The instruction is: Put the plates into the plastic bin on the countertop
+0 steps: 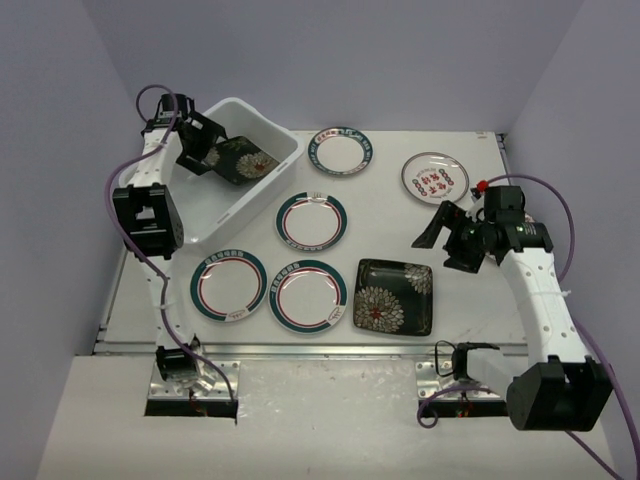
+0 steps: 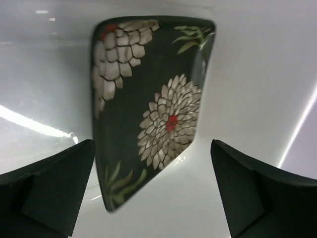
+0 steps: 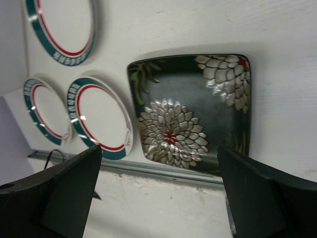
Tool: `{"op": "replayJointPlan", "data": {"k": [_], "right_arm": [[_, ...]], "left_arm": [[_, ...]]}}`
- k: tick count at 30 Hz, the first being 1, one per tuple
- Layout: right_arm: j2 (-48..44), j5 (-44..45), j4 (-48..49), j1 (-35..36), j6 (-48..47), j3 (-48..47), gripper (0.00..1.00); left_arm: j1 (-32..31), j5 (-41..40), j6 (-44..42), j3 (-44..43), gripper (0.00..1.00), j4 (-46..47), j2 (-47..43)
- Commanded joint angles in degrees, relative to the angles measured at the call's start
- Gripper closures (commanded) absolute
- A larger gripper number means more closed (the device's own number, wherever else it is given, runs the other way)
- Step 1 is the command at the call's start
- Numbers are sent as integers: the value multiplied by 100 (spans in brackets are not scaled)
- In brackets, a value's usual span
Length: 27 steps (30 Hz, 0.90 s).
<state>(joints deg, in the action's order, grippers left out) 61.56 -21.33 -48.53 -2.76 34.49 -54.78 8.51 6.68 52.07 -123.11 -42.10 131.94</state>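
Observation:
The white plastic bin (image 1: pixel 214 214) stands at the back left of the countertop (image 1: pixel 470 300). A square black flowered plate (image 1: pixel 246 160) lies tilted inside it, also in the left wrist view (image 2: pixel 148 109). My left gripper (image 1: pixel 200 148) hangs open and empty just above that plate (image 2: pixel 152 163). A second black plate (image 1: pixel 394 296) lies at the front, right of centre. Several teal-and-red ringed plates (image 1: pixel 311 220) and one white plate with red characters (image 1: pixel 435 177) lie on the countertop. My right gripper (image 1: pixel 446 237) is open and empty, above the table right of the black plate (image 3: pixel 193 109).
A metal rail (image 1: pixel 330 350) runs along the near edge and also shows in the right wrist view (image 3: pixel 163 171). Two ringed plates (image 3: pixel 101 119) lie just left of the black plate. Purple walls enclose the table on three sides.

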Motion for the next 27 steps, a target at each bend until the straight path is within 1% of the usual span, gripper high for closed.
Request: {"op": "replayJointPlan", "data": {"k": [1,4,9,13,15,17,18,19,21,23,24,25,27], "right_arm": [[102,1096,-350,13,-346,-6,1],[312,1339,-434,13,-392,-15,1],[575,1573,-325,13,-654,102,1],[784,1698,-32,13,-1009,231,1],[923,1664,61,13,-1199,352,1],[1117,1515,226,13,-1255,590,1],[1182,1474,299,13,-1183,687,1],[1322,1205,474,4,-1025,905,1],[1541,727,755,4,-956,1148,2],[1684,505,1060,13,-949,1406,4],[1750,469,1218,13,-973,1542,6],[1842,442,1390,11,-990,1693,10],[2049,398,1746,4,-993,2001,22]], "left_arm": [[-34,131,-197,-117,0,-642,34],[-29,155,-362,9,0,-791,-9],[-60,309,-634,270,0,-612,-640],[-130,330,-1072,-28,0,-630,-1680],[-226,287,-1249,58,0,-598,-2144],[-331,98,-1367,683,0,-426,-2916],[-428,-120,-1392,1576,0,-257,-3232],[-403,-88,-1410,2162,0,276,-4018],[-313,93,-1334,3606,0,778,-4945],[-317,127,-1337,4657,0,1059,-5622],[-339,88,-1389,5142,0,1125,-5942],[-365,-13,-1477,5459,0,1138,-6165],[-411,-259,-1690,6022,0,1172,-6585]]}}
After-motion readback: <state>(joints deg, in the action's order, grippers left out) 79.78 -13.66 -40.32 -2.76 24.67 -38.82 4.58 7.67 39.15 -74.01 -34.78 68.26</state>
